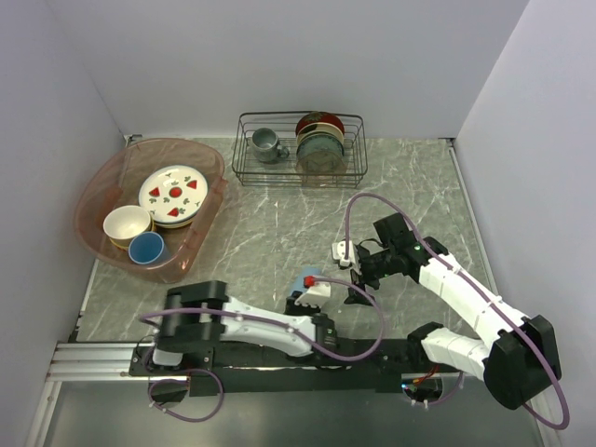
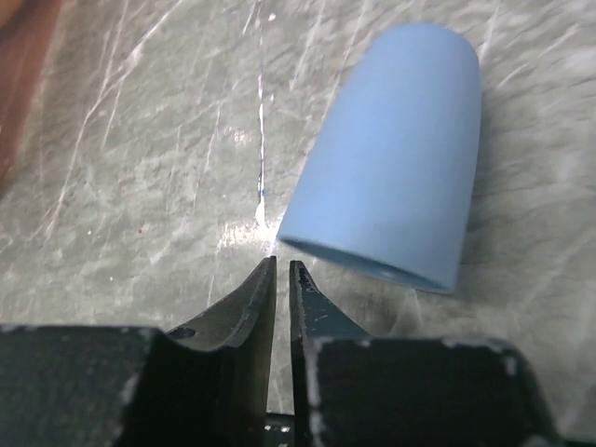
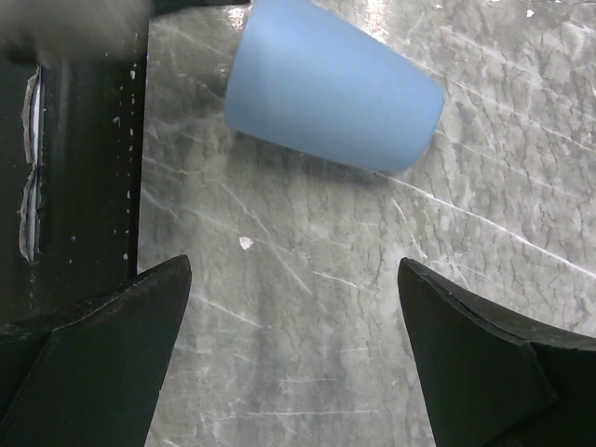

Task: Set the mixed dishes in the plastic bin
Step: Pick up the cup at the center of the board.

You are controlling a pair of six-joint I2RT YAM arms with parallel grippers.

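The light-blue cup [image 2: 391, 149] is lying on its side on the marbled tabletop [image 2: 140, 186], near the middle and well apart from the plastic bin [image 1: 102, 172] at the far left. In the left wrist view its open rim is turned toward the left claw [image 2: 283, 265]. That claw is drawn in to a narrow slit with nothing seen between the jaws, and the tips sit just beside the rim's lower corner, not around it. The right claw [image 3: 293, 268] is held wide with nothing gripped, the cup lying just beyond its tips. In the bin a strawberry plate [image 1: 173, 193], a cream bowl [image 1: 126, 223] and a second blue cup [image 1: 147, 248] can be seen. At the back, a wire rack [image 1: 298, 172] with a mug [image 1: 268, 143] and dark plates [image 1: 319, 149] is no part of the job.

A missed grip is suspected, so a lift from here would likely come up empty. On its side, the cup could be set rolling by any nudge from those tips. With both claws crowded round one cup, a knock between them is a risk. If only the thin rim is pinched, the cup could slip and drop onto the tabletop.
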